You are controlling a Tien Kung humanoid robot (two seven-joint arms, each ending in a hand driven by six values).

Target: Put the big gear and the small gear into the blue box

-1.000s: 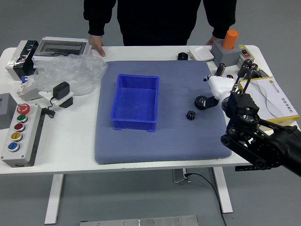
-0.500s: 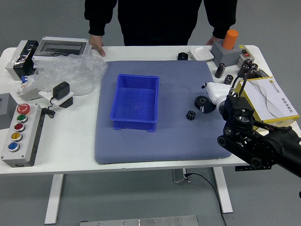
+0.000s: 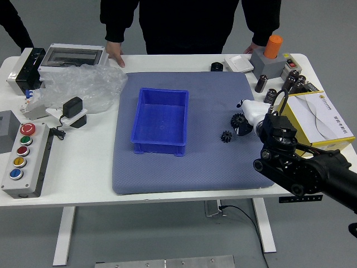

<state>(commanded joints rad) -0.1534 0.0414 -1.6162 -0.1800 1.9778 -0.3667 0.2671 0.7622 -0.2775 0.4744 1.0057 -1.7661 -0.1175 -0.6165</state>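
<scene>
The blue box [image 3: 160, 120] stands left of centre on the grey-blue mat, with nothing visible inside. My right hand [image 3: 244, 116] reaches in from the right, its fingers around the right side of the big black gear [image 3: 237, 120]. The fingers partly hide that gear, and whether they press on it is unclear. Just below and left of it, the small black gear [image 3: 226, 136] lies on the mat, apart from the hand. My left hand is out of view.
A yellow-edged white box [image 3: 323, 120] lies under and beside my right wrist. Black cylinders [image 3: 261, 84] stand behind the hand. At the left are a button panel [image 3: 25, 162] and plastic wrap [image 3: 83, 86]. A person stands at the far side, hands resting on the table edge.
My right hand has moved down, closing in on the big gear. A dark sleeve or limb has appeared at the upper left corner. Both gears have stayed put.
</scene>
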